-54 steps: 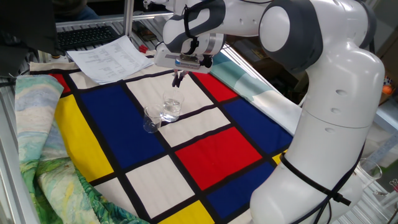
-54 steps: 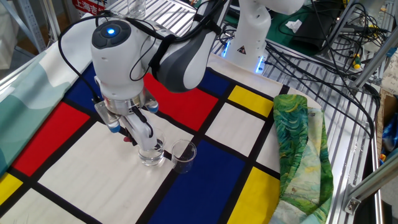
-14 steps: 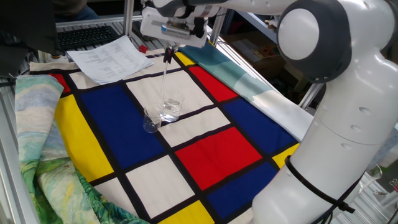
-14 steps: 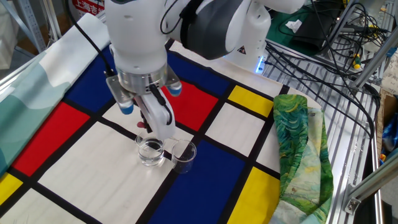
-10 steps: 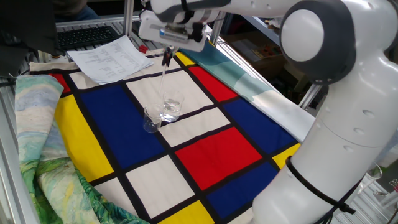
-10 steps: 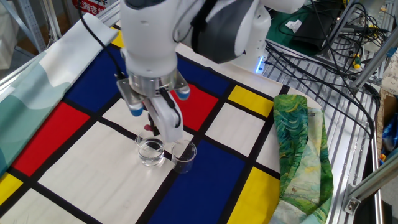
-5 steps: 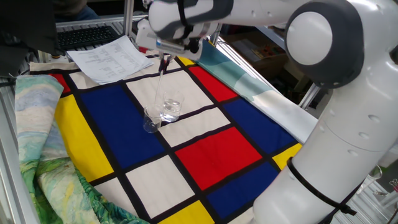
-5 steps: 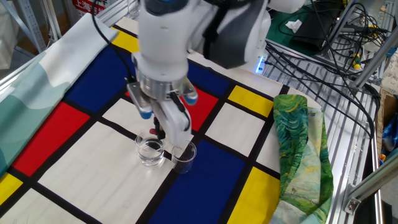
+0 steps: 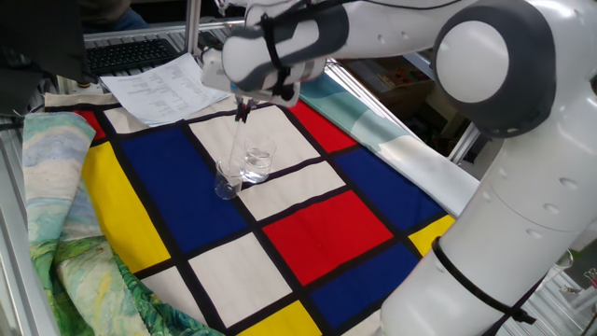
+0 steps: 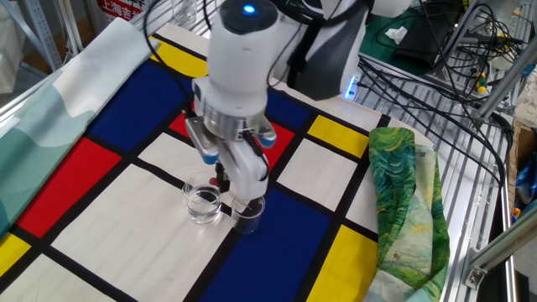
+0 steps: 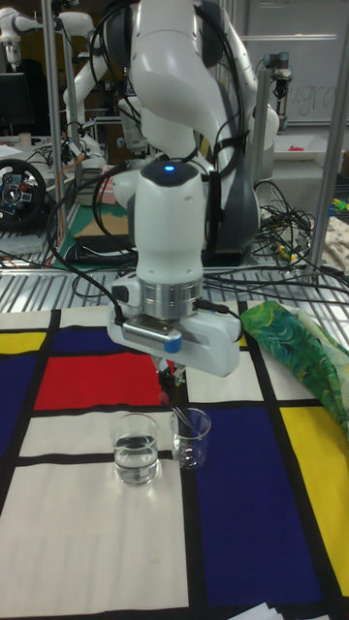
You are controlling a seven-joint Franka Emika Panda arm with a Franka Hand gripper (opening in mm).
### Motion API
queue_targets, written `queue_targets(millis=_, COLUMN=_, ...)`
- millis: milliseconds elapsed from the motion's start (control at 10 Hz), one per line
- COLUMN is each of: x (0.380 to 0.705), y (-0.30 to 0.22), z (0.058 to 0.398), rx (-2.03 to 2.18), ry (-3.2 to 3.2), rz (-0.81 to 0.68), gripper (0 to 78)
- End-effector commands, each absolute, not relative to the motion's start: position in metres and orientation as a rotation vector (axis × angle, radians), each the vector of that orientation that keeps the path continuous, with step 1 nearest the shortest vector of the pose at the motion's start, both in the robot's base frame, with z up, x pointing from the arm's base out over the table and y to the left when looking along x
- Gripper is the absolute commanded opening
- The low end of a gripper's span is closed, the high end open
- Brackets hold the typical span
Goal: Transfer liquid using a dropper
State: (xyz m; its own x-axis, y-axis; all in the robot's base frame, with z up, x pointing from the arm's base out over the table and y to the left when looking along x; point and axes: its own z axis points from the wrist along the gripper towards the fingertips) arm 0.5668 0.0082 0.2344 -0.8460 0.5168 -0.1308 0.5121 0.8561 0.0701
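Observation:
My gripper (image 9: 244, 108) is shut on the dropper (image 9: 235, 147), gripping its upper end, and the clear tube hangs down and slightly tilted. The tube's tip (image 11: 180, 414) reaches into the smaller glass beaker (image 9: 226, 181) (image 11: 193, 438), which stands on a black line beside the blue panel. In the other fixed view the gripper (image 10: 226, 182) hides only the top of that beaker (image 10: 248, 218). Right next to it, on the white panel, stands a wider beaker (image 9: 257, 164) (image 10: 204, 206) (image 11: 135, 449) holding clear liquid (image 11: 135, 453).
A Mondrian-patterned cloth (image 9: 317, 224) covers the table. Papers (image 9: 168, 86) and a keyboard (image 9: 131, 56) lie at the back. A green patterned cloth (image 10: 404, 197) is bunched along one table edge, and cables (image 10: 436, 75) run behind it. The robot base (image 10: 336, 59) stands close by.
The gripper has closed on the dropper, raised it and carried it over to the smaller beaker. The tube's tip now sits inside that beaker.

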Motion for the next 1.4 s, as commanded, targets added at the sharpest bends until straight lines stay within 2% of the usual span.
queue_targets(millis=100, x=0.558, y=0.014, z=0.223, rx=0.787, ry=2.856, rz=0.059, gripper=1.1)
queue_targets(millis=1400, x=0.543, y=0.022, z=0.189, rx=0.762, ry=2.791, rz=0.071, gripper=1.1)
